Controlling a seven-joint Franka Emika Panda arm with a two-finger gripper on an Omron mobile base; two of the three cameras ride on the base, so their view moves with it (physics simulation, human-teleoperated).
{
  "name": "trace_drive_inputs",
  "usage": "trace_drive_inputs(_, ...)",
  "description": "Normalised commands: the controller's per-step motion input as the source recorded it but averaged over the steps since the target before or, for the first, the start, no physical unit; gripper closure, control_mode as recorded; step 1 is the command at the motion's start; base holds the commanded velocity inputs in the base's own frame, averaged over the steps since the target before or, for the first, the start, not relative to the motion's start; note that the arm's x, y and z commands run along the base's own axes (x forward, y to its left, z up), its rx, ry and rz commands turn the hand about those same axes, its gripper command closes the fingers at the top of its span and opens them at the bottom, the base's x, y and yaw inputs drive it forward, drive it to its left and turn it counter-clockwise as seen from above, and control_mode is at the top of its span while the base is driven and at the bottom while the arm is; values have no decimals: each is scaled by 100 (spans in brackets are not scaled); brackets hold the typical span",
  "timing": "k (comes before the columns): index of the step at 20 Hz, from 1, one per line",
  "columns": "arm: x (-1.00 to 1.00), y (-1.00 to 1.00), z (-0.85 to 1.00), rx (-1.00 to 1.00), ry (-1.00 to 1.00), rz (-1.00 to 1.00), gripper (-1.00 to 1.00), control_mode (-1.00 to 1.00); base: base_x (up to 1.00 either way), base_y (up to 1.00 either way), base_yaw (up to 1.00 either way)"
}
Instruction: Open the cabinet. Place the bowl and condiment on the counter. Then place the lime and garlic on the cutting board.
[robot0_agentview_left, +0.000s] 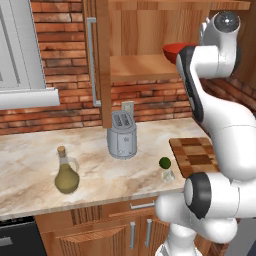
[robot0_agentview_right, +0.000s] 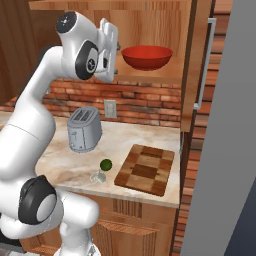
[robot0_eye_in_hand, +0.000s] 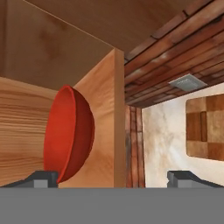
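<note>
On the lower shelf of the open cabinet (robot0_agentview_right: 150, 75) sits the red bowl (robot0_agentview_right: 147, 57), upright, toward the shelf's front edge. The right base view shows it whole; the left base view shows a red sliver of it (robot0_agentview_left: 172, 50) beside the arm's upper link. In the hand view the bowl (robot0_eye_in_hand: 70, 133) appears rolled on its side, with the claw (robot0_eye_in_hand: 113, 178) spread fully wide and holding nothing; one fingertip (robot0_eye_in_hand: 41, 179) lies just below the bowl's rim, the other well off toward the brick wall. Whether the tip touches the bowl cannot be told.

Both cabinet doors stand swung out: one (robot0_agentview_left: 102, 65) seen edge-on with its long silver handle (robot0_agentview_left: 91, 60) in the left base view, the other (robot0_agentview_right: 192, 65) at the right in the right base view.

Below, on the desk (robot0_agentview_left: 30, 150), the condiment bottle (robot0_agentview_left: 66, 171) stands upright near the front edge, well to the left of the toaster (robot0_agentview_left: 122, 135); it shows in the left base view. The lime (robot0_agentview_right: 106, 164) and the pale garlic (robot0_agentview_right: 97, 176) lie just beside each other near the front edge, the garlic nearer it, both just left of the cutting board (robot0_agentview_right: 146, 169), which lies bare at the desk's right end. Bare desk stretches between bottle and toaster, and from the toaster forward to the lime.
</note>
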Motion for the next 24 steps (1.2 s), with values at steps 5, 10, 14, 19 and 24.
trace_drive_inputs(5,9,1,-1,-3,0,-3,-100,-100,0,0,0)
trace_drive_inputs(10,14,4,-1,-5,0,-6,-100,-100,0,0,0)
trace_drive_inputs(14,16,4,-6,-5,1,-5,-100,-100,0,0,0)
trace_drive_inputs(19,9,0,-9,-6,0,-3,-100,-100,0,0,0)
trace_drive_inputs(24,4,0,-8,-6,0,-3,-100,-100,0,0,0)
